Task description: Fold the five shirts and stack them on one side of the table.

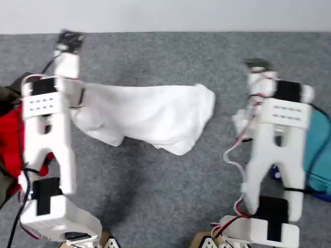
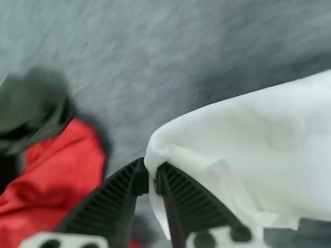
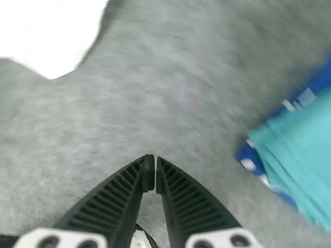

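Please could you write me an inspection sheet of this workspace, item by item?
Surface: grey table top, bare around the shirts.
Job's things: white shirt crumpled in the middle; red shirt and dark green shirt at the left arm's side; teal shirt over blue cloth at the right arm's side.
Clutter: nothing seen.
Grippers: left gripper, fingers shut on the white shirt's edge; right gripper shut, empty, over bare table.
Cables: red and white wires loose along the right arm; black cable by the left arm.
Surroundings: pale wall behind the table.
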